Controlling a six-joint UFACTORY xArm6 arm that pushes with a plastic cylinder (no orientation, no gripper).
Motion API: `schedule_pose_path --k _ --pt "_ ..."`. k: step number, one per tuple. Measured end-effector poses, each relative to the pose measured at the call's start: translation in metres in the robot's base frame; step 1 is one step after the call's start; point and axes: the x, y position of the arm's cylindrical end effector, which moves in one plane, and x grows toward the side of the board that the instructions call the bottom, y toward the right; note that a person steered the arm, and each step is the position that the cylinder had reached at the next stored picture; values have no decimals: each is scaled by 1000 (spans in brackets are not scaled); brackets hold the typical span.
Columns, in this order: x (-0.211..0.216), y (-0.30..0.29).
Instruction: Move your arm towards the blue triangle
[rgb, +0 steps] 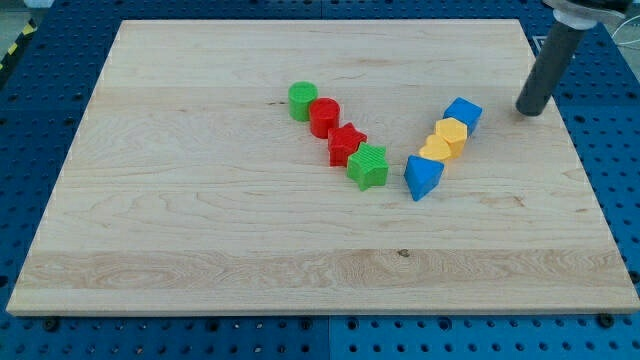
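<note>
My tip (529, 110) is resting near the tabletop (200, 230) edge; blue triangle (422, 178) is lying at its 8 o'clock, well apart; no pincer showing.

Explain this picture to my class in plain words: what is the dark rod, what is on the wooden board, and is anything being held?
There is one picture, from a single camera looking down at an angle on a wooden board. The dark rod at the view's top right is the end of a robot arm. It has no jaws, so nothing is held; it can only push things with my tip.

On the board lie two rows of small blocks. Left row: a green cylinder, a red cylinder, a red star and a green star. Right row: a blue cube, two yellow blocks and a blue triangle.

My tip rests near the board's right edge, right of the blue cube and touching no block. The blue triangle lies further down and left.
</note>
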Motion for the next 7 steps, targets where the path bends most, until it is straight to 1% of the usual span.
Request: schedule_pose_path --k 1,2,3,5,6,7 --pt "23 0" --pt "24 0" --pt "41 0" --pt "88 -1" --pt "118 -13" --pt "129 -41"
